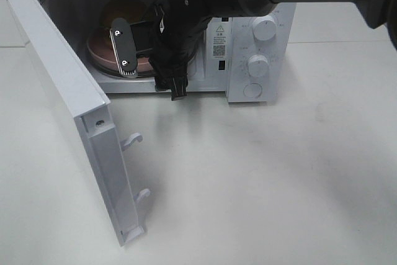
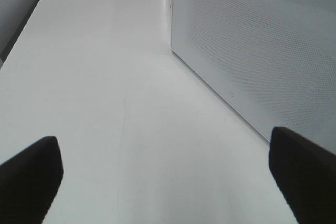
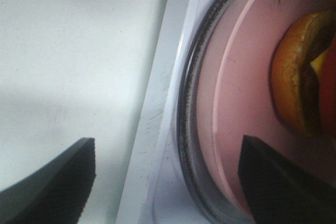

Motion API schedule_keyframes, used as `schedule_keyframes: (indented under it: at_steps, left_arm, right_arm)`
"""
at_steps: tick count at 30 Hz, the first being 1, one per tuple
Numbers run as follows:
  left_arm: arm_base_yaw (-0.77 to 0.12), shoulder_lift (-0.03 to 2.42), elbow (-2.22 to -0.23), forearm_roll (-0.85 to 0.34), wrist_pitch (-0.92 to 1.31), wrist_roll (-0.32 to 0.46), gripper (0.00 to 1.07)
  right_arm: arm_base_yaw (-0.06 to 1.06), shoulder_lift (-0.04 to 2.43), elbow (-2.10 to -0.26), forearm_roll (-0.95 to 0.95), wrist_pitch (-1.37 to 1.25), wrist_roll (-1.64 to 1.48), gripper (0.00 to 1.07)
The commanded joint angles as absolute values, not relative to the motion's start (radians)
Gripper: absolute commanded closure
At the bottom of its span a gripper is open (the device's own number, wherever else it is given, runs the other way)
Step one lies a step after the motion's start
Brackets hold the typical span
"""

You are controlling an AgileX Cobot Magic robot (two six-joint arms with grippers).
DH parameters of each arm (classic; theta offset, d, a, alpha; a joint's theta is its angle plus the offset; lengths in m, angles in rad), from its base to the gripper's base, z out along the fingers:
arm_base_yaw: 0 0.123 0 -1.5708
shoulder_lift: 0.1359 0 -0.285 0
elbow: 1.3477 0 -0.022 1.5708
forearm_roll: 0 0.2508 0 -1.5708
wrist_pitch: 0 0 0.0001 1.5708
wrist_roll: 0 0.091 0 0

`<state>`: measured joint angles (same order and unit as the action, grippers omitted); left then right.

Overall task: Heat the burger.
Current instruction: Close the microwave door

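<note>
The burger (image 1: 123,9) sits on a round pink plate (image 1: 99,53) on the glass turntable inside the open microwave (image 1: 260,4). In the right wrist view its golden bun and dark patty (image 3: 298,80) show at the edge of the pink plate (image 3: 247,103). My right gripper (image 1: 133,54) reaches into the cavity from the right and is open. The plate's near rim lies between its fingers, and its fingertips (image 3: 52,182) hold nothing. My left gripper (image 2: 168,177) is open over bare table and does not show in the exterior high view.
The microwave door (image 1: 62,85) swings out to the left, with two latch hooks (image 1: 133,141) on its edge. Two knobs (image 1: 263,28) and a button sit on the right-hand panel. A white dotted panel (image 2: 252,45) stands beside the left gripper.
</note>
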<state>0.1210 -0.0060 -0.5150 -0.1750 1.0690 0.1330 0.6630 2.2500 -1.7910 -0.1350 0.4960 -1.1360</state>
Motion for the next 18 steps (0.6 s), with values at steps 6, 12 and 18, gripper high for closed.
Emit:
schedule_keyframes:
  at_steps: [6,12,18]
  left_arm:
    - [0.124,-0.011,-0.515,-0.181,1.073,0.126,0.07]
    - [0.124,-0.011,-0.515,-0.181,1.073,0.126,0.07]
    - [0.124,-0.011,-0.515,-0.181,1.073,0.126,0.07]
  right_arm:
    - [0.653,2.137,-1.659,-0.169,0.485,-1.075,0.29]
    - [0.622,2.047,-1.532,-0.172,0.481,-1.038,0.29]
    - [0.621,1.963,-1.434,-0.192,0.473,-1.003,0.29]
